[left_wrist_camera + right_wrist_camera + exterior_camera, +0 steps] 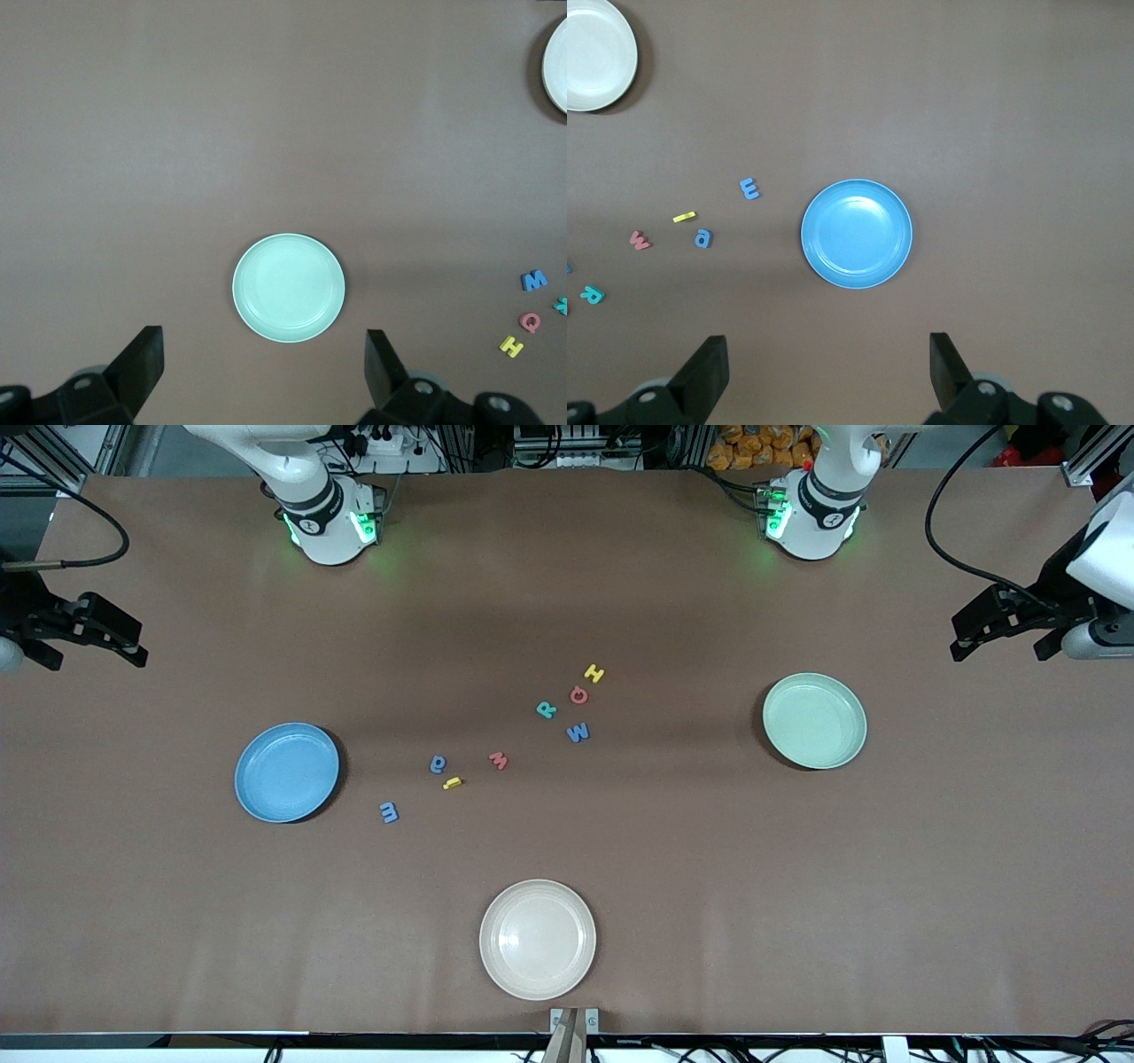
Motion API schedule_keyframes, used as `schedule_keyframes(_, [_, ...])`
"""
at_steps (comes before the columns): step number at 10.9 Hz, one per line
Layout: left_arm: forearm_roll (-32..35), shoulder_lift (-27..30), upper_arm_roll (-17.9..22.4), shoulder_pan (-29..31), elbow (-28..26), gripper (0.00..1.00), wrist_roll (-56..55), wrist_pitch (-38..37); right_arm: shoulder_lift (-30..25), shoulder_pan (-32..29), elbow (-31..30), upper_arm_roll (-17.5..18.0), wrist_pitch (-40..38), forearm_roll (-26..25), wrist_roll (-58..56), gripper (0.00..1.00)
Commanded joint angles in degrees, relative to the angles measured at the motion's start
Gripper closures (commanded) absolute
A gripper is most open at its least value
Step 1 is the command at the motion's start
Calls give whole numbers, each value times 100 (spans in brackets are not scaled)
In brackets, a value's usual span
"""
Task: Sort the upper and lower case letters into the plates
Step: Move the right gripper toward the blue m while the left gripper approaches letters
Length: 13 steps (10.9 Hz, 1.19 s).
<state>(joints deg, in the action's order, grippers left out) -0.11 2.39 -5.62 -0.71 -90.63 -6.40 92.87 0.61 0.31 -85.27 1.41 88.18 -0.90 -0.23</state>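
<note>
Right end effector open, high over the desk's edge at the right arm's end, waiting. Sky blue plate empty. Toy letters scattered on the desk between the two plates, none in either. Cream-white plate nearest the front camera. Mint green plate empty. Left end effector open, waiting over the left arm's end.
</note>
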Motion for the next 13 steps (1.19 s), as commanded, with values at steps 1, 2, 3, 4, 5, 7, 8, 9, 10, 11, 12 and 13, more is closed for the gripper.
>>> schedule_keyframes(1, [-7, 51, -62, 79, -25, 0, 77, -58, -43, -4, -16, -9, -47, 64, -12, 0])
schedule_keyframes(2, [-15, 51, -71, 79, -25, 0, 77, -67, -35, -4, -24, -9, -47, 64, -12, 0])
schedule_keyframes(3, [-33, 51, -71, 88, -60, 0, 77, -102, -35, -4, -33, 0, -38, 64, -12, 0])
schedule_keyframes(4, [-33, 51, -71, 88, -78, 0, 60, -233, -35, -4, -25, 0, -38, 64, -12, 0])
schedule_keyframes(5, [-33, 25, -71, 79, -95, 0, 103, -321, -43, -4, -24, 0, -38, 72, -12, 0])
schedule_keyframes(7, [-24, -36, -167, -78, -87, 0, 69, -331, -17, 5, -33, 0, -47, 72, -3, 0])
schedule_keyframes(8, [-15, -115, -385, -131, -104, 0, 8, -331, 44, 22, -42, 0, -12, 72, -3, 0])
schedule_keyframes(9, [-24, -150, -501, -140, -104, 0, -19, -331, 184, 118, -42, 0, 32, 64, 23, 0])
schedule_keyframes(10, [-33, -290, -615, -158, -104, 0, -28, -331, 316, 180, -42, 0, 128, 55, 67, 0])
schedule_keyframes(11, [-41, -439, -807, -167, -95, 0, -141, -331, 517, 241, -42, 0, 294, 46, 84, 0])
schedule_keyframes(12, [-102, -580, -1062, -202, -78, 0, -586, -322, 710, 285, -42, 0, 452, 46, 102, 0])
schedule_keyframes(13, [-173, -712, -1264, -263, -43, 0, -1339, -278, 895, 416, -42, 0, 619, 46, 154, 0])
